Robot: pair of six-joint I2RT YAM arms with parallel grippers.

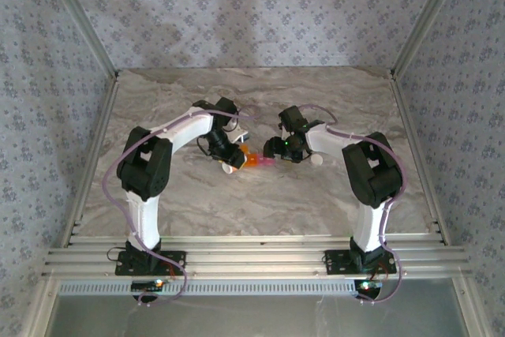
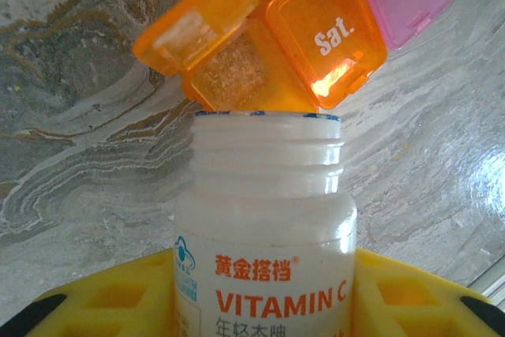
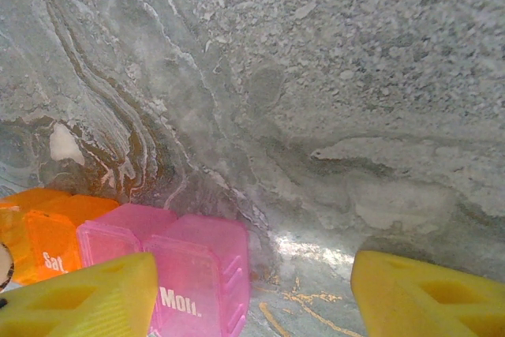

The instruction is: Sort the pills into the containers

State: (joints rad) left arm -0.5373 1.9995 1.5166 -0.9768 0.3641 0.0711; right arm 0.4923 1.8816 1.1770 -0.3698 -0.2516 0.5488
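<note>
Here, the left gripper (image 2: 264, 313) clamps a white vitamin bottle (image 2: 264, 219), its base cut off and its mouth at the open orange end of the containers (image 2: 316, 37) on the table (image 1: 316, 195). The orange end's contents are blurred. The right gripper (image 3: 252, 305) has its jaws apart, the pink end just beside one finger.

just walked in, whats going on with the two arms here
The left gripper holds an uncapped white vitamin bottle, its mouth right up against the open orange compartment of a small pill organizer lying on the marble table. The right gripper is open at the organizer's pink end, one finger beside the "Mon." box. Whether any pill is in the compartment yet, I cannot tell.
</note>
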